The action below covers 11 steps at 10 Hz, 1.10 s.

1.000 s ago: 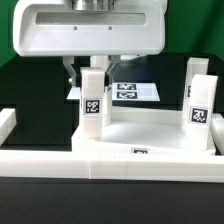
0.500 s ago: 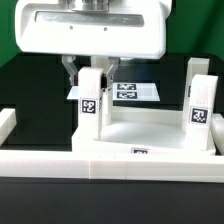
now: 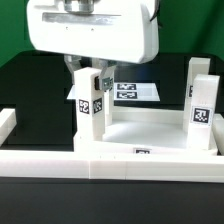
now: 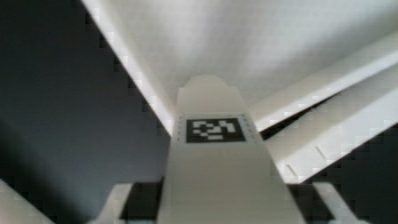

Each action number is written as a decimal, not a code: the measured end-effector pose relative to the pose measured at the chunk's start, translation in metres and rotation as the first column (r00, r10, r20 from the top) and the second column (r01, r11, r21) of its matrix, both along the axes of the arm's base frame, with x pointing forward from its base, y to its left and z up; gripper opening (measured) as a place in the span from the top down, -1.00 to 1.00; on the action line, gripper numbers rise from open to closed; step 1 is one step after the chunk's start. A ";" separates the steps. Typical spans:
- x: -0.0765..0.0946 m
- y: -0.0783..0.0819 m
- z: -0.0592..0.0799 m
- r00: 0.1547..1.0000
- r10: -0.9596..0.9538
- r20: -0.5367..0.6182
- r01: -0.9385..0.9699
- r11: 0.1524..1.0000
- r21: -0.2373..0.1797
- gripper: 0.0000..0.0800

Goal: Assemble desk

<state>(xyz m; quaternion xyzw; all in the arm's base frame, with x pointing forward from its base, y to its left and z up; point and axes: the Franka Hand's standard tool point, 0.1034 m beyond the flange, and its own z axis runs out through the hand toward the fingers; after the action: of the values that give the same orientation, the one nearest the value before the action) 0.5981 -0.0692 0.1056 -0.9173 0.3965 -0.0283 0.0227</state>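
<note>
We've got the fingers (image 3: pixel 92 72) part-closed on a leg (image 3: pixel 90 100), standing upright at the front-left corner of the desk top (image 3: pixel 150 130) in the exterior view. A second leg (image 3: pixel 199 100) stands opp. corner. Risk, we think: leg looks slightly tilted, so twisting could cross-thread or jam it.

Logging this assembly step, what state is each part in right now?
Claw: shut on the leg, fingers either side.
Leg: upright on the desk top, on the exterior view's left.
Second leg: upright on the exterior view's right, free.
Desk top: lying flat.
Marker board: flat behind.
</note>
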 end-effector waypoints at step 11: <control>0.001 0.000 -0.001 0.993 0.116 -0.008 -0.116 0.993 -0.025 -0.62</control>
<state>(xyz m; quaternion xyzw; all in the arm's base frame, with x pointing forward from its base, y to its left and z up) 0.5988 -0.0693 0.1044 -0.9391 0.3422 -0.0288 0.0115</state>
